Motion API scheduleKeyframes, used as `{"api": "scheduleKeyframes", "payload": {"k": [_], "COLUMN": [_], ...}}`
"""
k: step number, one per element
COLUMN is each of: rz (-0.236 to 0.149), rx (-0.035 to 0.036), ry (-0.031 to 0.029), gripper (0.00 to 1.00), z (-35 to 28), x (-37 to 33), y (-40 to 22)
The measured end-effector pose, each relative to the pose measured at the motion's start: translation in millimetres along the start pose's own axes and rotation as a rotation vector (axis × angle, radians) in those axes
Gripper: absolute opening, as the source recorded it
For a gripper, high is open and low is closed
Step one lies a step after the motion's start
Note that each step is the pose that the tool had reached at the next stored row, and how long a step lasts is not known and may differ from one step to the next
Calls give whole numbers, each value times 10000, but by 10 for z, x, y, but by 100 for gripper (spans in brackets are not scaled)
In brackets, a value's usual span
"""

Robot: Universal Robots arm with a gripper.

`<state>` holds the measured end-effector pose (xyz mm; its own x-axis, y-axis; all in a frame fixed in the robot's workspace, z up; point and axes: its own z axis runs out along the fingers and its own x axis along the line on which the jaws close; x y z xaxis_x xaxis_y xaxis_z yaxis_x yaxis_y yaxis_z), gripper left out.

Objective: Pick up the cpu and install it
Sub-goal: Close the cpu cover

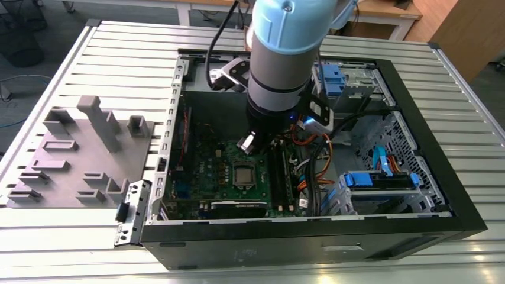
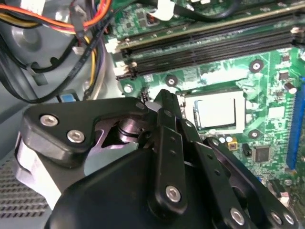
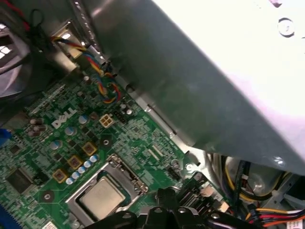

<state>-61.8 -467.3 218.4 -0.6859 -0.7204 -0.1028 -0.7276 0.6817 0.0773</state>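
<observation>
While the gripper (image 2: pixel 164 102) hung inside the open computer case (image 1: pixel 442 177), the cpu (image 3: pixel 101 196) already lay flat in the socket frame (image 3: pixel 125 176) on the green motherboard (image 3: pixel 62 143). Seen in both wrist views, the chip sat just beyond the fingertips, near them but apart, and being square it offered no long axis. Black fingers (image 2: pixel 169 138) looked drawn together with nothing visible between them. Their very tips were hard to make out, and the arm (image 1: pixel 280 65) hid part of the board.
</observation>
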Motion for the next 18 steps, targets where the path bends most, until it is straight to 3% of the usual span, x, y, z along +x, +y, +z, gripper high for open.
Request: {"api": "scheduleKeyframes", "payload": {"k": [9, 18], "rz": [0, 0], "rx": [0, 1], "ry": [-1, 0], "gripper": [11, 11], "z": [-17, -18], "x": [133, 140], "y": [-38, -34]}}
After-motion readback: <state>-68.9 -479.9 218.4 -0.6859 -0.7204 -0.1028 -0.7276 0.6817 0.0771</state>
